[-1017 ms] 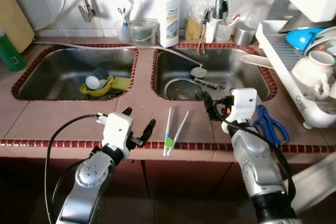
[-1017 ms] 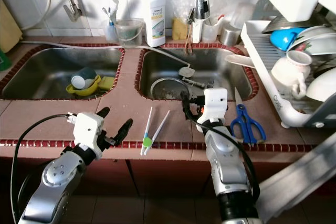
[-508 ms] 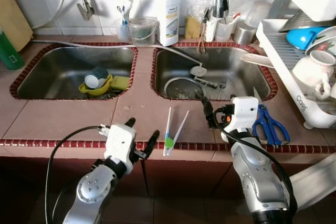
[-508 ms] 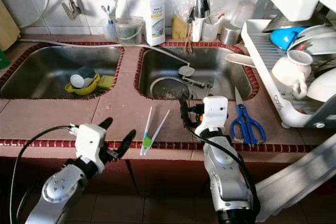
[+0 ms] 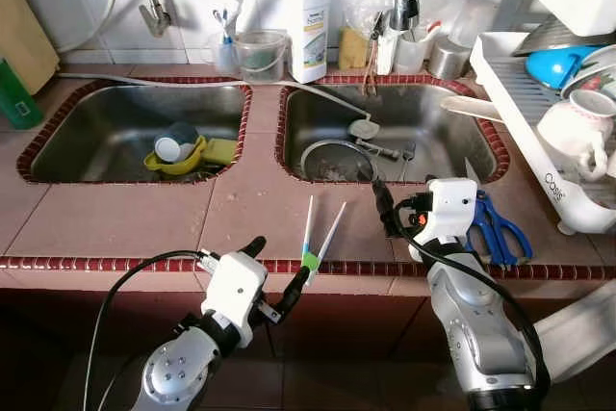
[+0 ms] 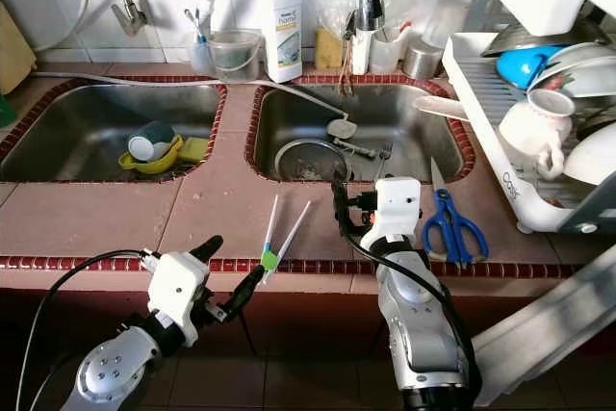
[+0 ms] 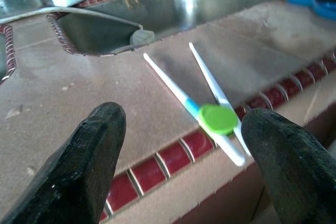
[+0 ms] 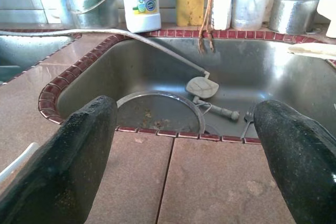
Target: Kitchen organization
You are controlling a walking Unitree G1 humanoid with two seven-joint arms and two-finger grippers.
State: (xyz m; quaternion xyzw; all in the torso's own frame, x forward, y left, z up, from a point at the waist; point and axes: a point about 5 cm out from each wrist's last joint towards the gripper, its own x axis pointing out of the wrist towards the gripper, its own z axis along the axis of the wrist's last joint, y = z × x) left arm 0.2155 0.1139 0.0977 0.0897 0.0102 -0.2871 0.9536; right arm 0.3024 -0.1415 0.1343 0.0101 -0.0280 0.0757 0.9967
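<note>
White plastic tongs [image 5: 320, 238] with a green hinge cap lie on the tiled counter [image 5: 125, 223] in front of the right sink, the capped end at the counter's red-tiled front edge. The left gripper [image 5: 274, 271] hangs just off that edge, fingers spread wide, one fingertip close beside the green cap. The right gripper [image 8: 184, 145] hovers over the counter in front of the right sink [image 5: 433, 122], fingers also wide apart, with blue-handled scissors [image 5: 493, 223] just beside it.
</note>
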